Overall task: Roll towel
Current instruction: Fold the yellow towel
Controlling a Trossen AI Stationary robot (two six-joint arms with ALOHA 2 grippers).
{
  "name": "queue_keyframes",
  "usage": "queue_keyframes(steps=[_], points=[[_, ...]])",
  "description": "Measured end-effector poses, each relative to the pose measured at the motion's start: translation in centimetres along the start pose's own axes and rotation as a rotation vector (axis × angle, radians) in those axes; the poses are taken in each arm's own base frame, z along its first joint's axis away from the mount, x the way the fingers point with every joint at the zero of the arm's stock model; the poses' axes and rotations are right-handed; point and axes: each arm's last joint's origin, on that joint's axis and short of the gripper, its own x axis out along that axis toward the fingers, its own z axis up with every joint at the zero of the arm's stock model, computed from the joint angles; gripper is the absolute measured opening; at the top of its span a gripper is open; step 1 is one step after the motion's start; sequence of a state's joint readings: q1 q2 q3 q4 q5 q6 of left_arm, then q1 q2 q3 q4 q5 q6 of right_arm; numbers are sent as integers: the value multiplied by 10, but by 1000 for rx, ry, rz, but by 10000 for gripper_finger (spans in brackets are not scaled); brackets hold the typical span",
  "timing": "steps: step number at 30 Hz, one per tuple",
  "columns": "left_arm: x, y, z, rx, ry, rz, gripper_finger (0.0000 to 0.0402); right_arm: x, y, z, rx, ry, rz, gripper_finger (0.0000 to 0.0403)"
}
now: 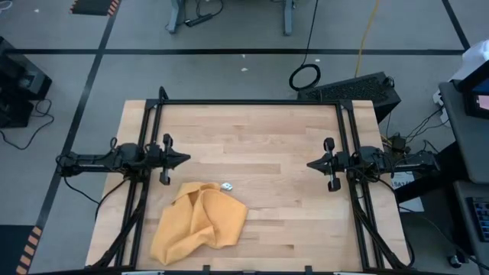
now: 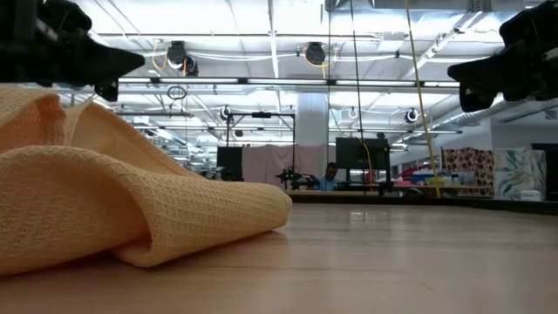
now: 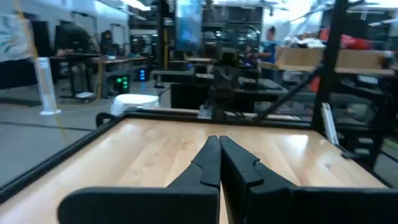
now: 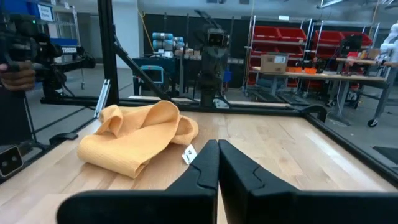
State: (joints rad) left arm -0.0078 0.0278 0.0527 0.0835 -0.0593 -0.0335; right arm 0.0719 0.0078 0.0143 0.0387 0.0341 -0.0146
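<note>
A: Your wooden table [image 1: 260, 153] holds only the towel [image 1: 200, 223], crumpled near the front edge on the left arm's side.

B: Started rolling?

A: No. You must flatten it first. The left gripper [image 1: 186, 159] and right gripper [image 1: 311, 163] hover clenched and empty.

The towel's white tag has what looks like a 2 on it.

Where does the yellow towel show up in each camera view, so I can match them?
High view: the towel lies crumpled at the bottom left, below the left gripper.
Low view: it fills the left foreground.
Left wrist view: not in it.
Right wrist view: left of centre, white tag towards the camera.
Shared landmark: the wooden table.
</note>
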Motion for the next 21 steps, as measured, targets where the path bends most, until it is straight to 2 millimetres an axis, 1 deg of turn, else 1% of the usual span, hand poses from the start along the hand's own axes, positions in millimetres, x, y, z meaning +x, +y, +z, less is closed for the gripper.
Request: queue_keyframes(steps=[3,6,10,15,17,19,21], points=[[-3,0,27,-5,-40,19,2,0,0,0,14,1,0,0],[-5,0,52,-3,7,55,2,0,0,-1,36,6,0,0],[-4,-1,99,0,56,86,2,0,0,-1,45,6,0,0],[5,-5,162,24,135,38,2,0,0,-1,125,6,0,0],[11,-6,183,28,188,39,2,0,0,-1,160,7,0,0],[17,-7,200,33,251,40,2,0,0,-1,186,9,0,0],[26,-8,211,38,310,42,2,0,0,-2,200,19,1,0]])
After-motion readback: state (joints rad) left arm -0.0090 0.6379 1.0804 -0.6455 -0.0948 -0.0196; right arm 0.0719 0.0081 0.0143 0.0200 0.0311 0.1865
